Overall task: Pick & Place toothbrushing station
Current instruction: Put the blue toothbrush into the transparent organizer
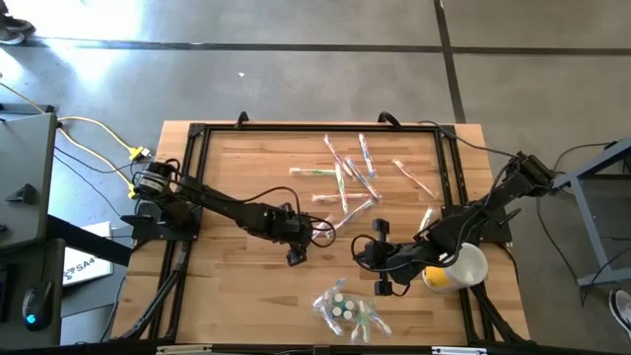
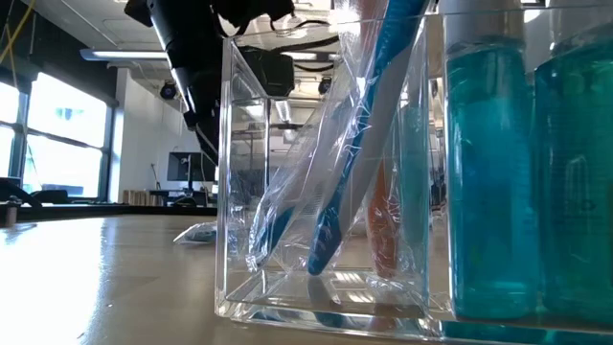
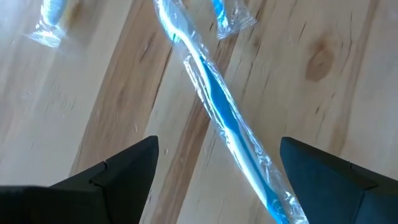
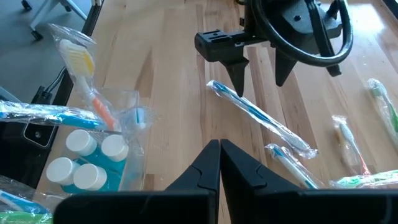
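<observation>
Wooden table (image 1: 227, 158) | left gripper (image 1: 317, 234) mid-table, fingers spread wide, empty, over wrapped blue toothbrush (image 3: 219, 112) | right gripper (image 1: 373, 258) near mid-table, pinched closed, holding nothing | clear holder (image 1: 345, 308) at front edge

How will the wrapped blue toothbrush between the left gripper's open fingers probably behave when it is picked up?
The wrapped blue toothbrush is thin and probably light and stiff. Its glossy, crinkled wrapper may slide between the left gripper fingers. It lies flat on the table, so a low pinch seems needed.
</observation>
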`<move>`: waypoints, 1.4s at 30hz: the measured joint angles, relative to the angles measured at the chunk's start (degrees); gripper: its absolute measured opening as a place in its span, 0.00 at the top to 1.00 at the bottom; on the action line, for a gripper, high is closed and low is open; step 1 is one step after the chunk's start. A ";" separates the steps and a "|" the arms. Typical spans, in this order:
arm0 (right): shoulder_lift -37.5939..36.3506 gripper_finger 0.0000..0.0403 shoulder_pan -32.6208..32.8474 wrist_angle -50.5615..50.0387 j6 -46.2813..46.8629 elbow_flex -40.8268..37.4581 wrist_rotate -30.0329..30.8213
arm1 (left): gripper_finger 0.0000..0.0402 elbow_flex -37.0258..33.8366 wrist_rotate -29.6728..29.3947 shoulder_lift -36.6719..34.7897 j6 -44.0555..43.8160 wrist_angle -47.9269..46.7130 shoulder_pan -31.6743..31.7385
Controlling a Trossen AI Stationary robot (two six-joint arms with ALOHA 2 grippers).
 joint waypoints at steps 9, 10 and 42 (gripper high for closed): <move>0.00 0.99 0.00 0.02 1.69 0.02 -0.02 | 0.18 -2.57 -0.07 0.00 -0.08 5.19 0.00; 0.00 0.99 0.00 0.02 1.69 0.02 -0.02 | 0.18 -2.78 -0.07 0.00 -0.07 6.11 0.00; 0.24 0.99 -0.02 0.92 3.20 -3.56 0.13 | 0.19 -4.66 -0.30 8.01 -1.65 11.53 -0.07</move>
